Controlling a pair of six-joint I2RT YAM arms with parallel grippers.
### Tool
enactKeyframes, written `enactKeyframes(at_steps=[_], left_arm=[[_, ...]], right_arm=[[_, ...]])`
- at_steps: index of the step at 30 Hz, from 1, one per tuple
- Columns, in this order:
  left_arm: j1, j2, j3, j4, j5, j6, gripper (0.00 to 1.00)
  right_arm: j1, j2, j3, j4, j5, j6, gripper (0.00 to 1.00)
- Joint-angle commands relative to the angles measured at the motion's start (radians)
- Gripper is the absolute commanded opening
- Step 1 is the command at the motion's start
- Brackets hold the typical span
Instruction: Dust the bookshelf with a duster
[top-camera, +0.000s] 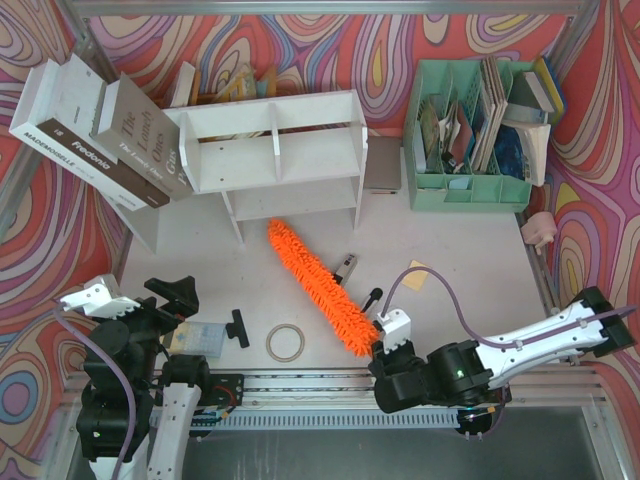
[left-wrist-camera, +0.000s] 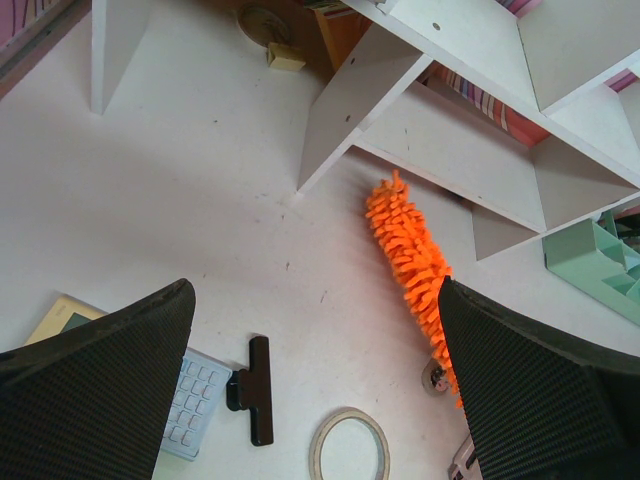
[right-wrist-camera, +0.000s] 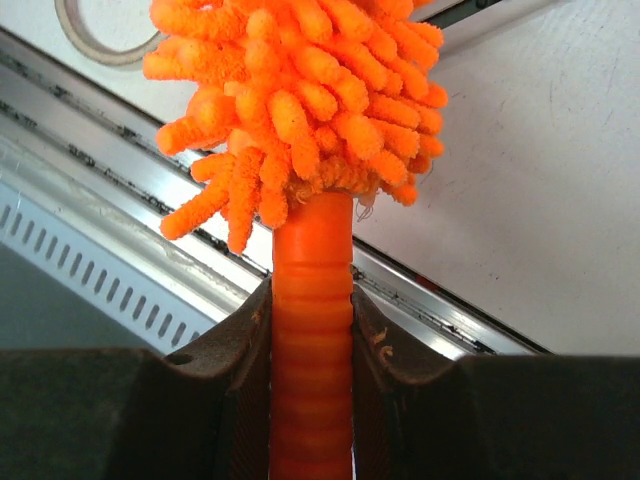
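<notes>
The white two-tier bookshelf (top-camera: 275, 155) stands at the back middle of the table; it also shows in the left wrist view (left-wrist-camera: 470, 140). The fluffy orange duster (top-camera: 318, 288) reaches diagonally from just in front of the shelf's foot down to my right gripper (top-camera: 382, 345). That gripper is shut on the duster's ribbed orange handle (right-wrist-camera: 312, 340), with the fluffy head (right-wrist-camera: 300, 90) right above the jaws. My left gripper (top-camera: 180, 310) is open and empty at the near left, well apart from the duster (left-wrist-camera: 410, 250).
A roll of tape (top-camera: 285, 342), a black-handled tool (top-camera: 238, 327) and a small calculator (top-camera: 200, 338) lie near the left gripper. A mint green file organiser (top-camera: 470, 135) stands back right. Books (top-camera: 100, 130) lean at the back left. A metal rail (top-camera: 300, 385) runs along the near edge.
</notes>
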Motion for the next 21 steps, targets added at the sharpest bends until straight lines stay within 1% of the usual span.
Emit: enactKeyframes(at_steps=[1, 3, 7, 13, 16, 19, 21], left_arm=[[0.008, -0.008, -0.007, 0.021, -0.002, -0.003, 0.98], [0.008, -0.005, -0.008, 0.02, -0.001, -0.003, 0.98], [0.008, -0.001, -0.008, 0.02, 0.002, -0.002, 0.98], [0.008, 0.032, -0.006, 0.019, -0.002, 0.001, 0.98], [0.008, 0.116, 0.008, 0.007, 0.017, 0.018, 0.98], [0.008, 0.234, 0.044, -0.026, 0.026, 0.035, 0.98], [0.008, 0.285, 0.061, -0.029, 0.041, 0.045, 0.98]], right_arm=[[0.001, 0.035, -0.003, -0.001, 0.143, 0.125, 0.0], [-0.014, 0.066, 0.003, -0.002, 0.152, 0.151, 0.0], [-0.05, 0.106, 0.003, 0.049, 0.169, 0.154, 0.0], [-0.072, 0.079, 0.005, 0.072, 0.25, 0.202, 0.0], [-0.08, 0.048, -0.004, 0.093, 0.273, 0.223, 0.0], [-0.105, 0.051, -0.005, 0.138, 0.264, 0.185, 0.0], [-0.128, 0.068, 0.0, 0.169, 0.244, 0.154, 0.0]])
